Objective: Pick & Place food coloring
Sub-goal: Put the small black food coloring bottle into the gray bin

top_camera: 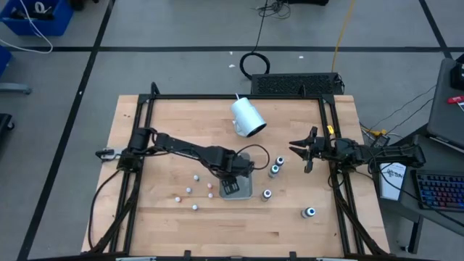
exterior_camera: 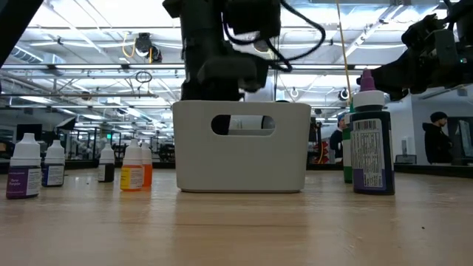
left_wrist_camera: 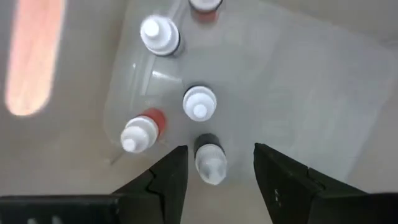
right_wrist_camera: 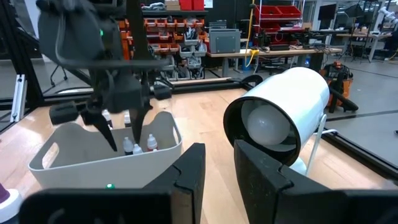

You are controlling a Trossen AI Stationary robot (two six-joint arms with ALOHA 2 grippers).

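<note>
Over the tray [top_camera: 245, 190] your left gripper [left_wrist_camera: 214, 171] hangs, fingers spread around a small bottle [left_wrist_camera: 210, 162], not gripping; your right gripper [top_camera: 304, 150] waits open near the table's right edge.

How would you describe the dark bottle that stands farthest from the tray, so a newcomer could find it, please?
Start at the light grey tray near the table's middle, under the left claw. Three dark bottles stand close by on the right arm's side; the fourth stands alone, further out towards the right front corner, apart from any neighbour.
</note>
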